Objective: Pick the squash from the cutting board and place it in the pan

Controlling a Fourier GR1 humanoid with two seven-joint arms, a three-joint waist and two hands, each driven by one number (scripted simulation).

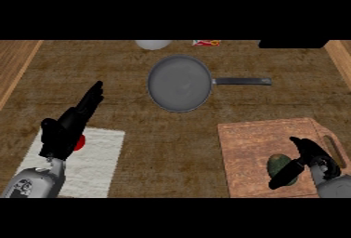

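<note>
Two hands in view. Far left, the left hand (65, 130) hangs over a white towel (96, 162) with its fingers straight and pressed together, pointing up and to the right; a small red thing (80, 142) peeks out from under it. Middle of the counter there's the grey pan (179, 83), handle sticking out to the right. Lower right is the cutting board (247, 139), and the green squash (276, 162) is lying on it. The right hand (312, 155) is right beside the squash, fingers spread, one dark finger crossing its lower edge.
</note>
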